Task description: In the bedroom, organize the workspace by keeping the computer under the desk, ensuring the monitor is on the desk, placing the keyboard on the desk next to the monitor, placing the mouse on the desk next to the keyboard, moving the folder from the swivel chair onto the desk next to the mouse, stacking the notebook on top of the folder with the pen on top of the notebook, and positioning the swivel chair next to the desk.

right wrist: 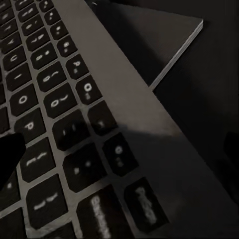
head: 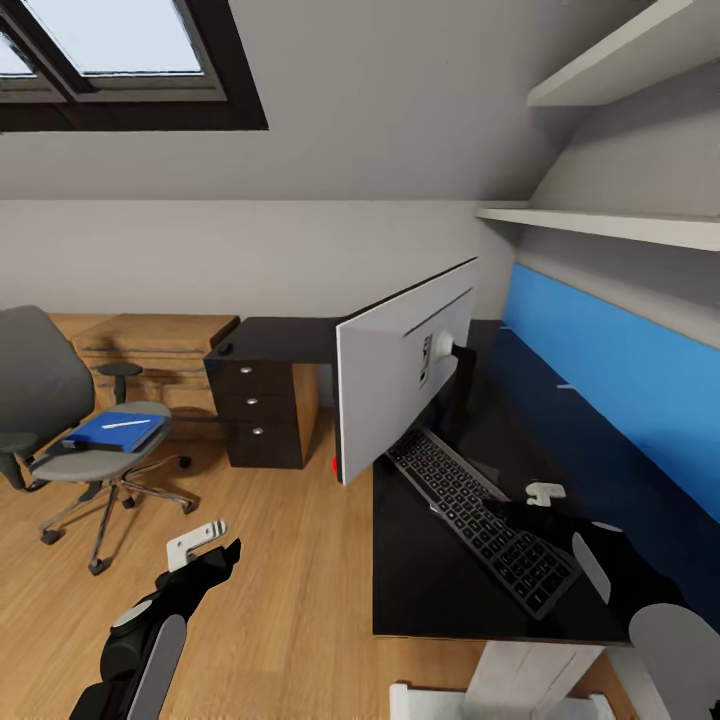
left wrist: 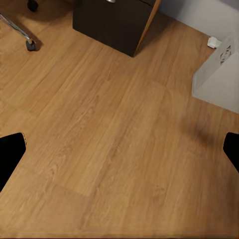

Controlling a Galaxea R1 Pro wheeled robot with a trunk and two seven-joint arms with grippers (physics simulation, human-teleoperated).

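Keyboard point(head: 480, 520) flat on desk point(head: 420, 590), just beside monitor point(head: 400, 370), under right gripper point(head: 545, 497), fingers spread wide and empty. Notebook point(right wrist: 164, 40) dark, tucked by keyboard's edge. Best to slide low, grab thin edge gently. Left gripper point(head: 205, 545) wide open over floor point(left wrist: 114, 129). Folder point(head: 115, 432) on swivel chair point(head: 60, 400).

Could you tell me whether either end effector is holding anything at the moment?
No. The left end effector hangs open above the wood floor; the right hovers open above the silver-grey keyboard.
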